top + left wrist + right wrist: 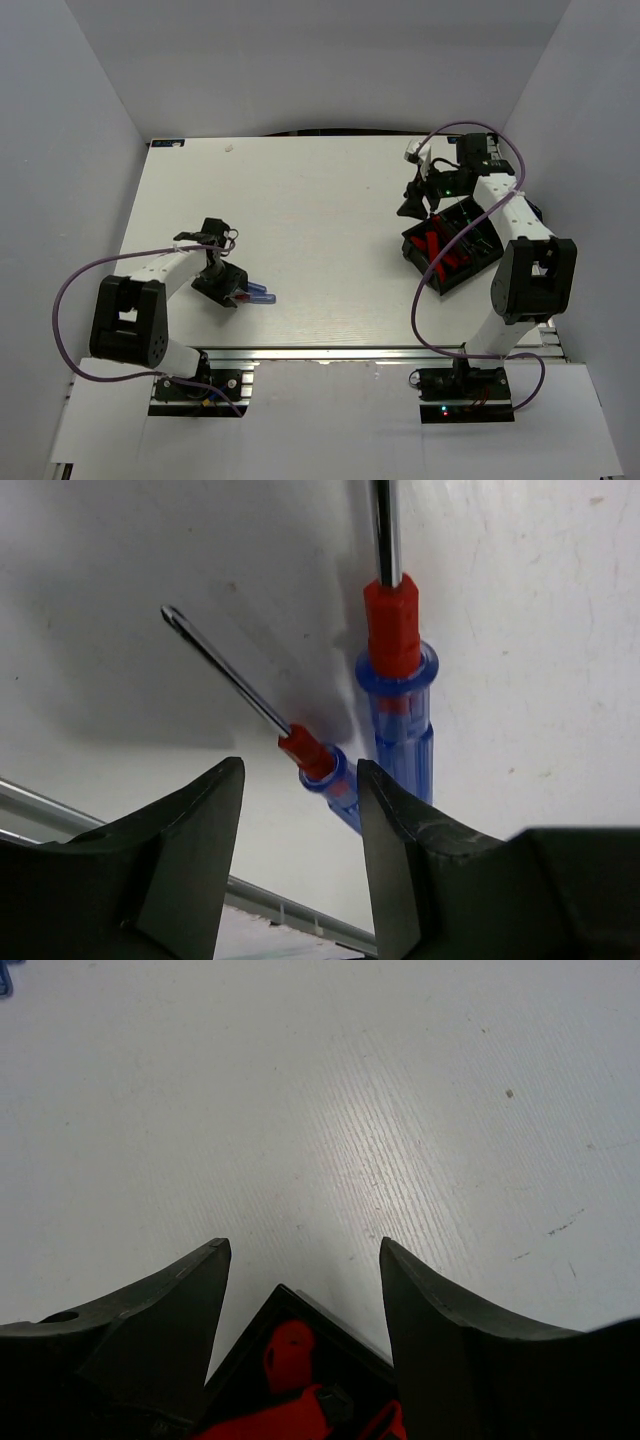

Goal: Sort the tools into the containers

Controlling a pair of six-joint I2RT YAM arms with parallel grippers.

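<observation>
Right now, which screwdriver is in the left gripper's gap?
The slanted screwdriver: its handle enters the open left gripper; the upright screwdriver passes behind one jaw.

left arm (pixel 160 268) is bent low beside its base | left gripper (pixel 298 772) is seen parted | right arm (pixel 515 225) is extended forward | right gripper (pixel 303 1247) is seen parted

Blue screwdrivers (pixel 260 296) on table (pixel 320 200), red knives (pixel 436 245) in bin (pixel 421 266)

No text, label, brand, number or sign can be read in any of the views
</observation>
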